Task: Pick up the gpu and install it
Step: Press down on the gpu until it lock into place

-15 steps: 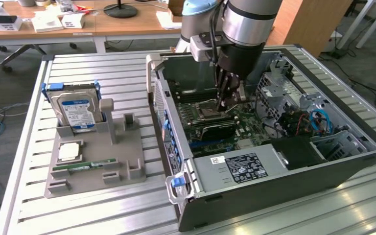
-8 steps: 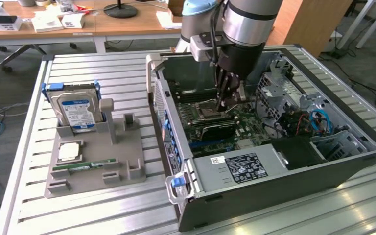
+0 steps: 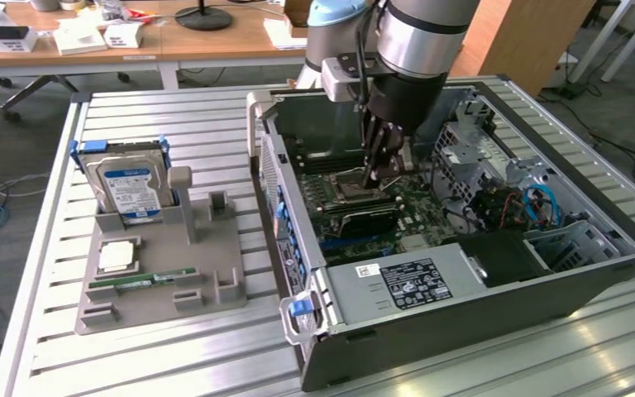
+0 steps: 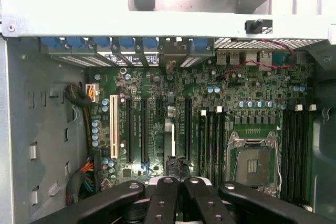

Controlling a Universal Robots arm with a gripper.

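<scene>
One gpu (image 3: 367,220) seated on motherboard, below pincer (image 3: 382,178) (closed).

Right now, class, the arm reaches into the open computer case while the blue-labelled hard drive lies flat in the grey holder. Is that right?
No. The hard drive stands upright in the grey holder, not flat; the exterior view shows it. The arm does reach into the open computer case.
</scene>
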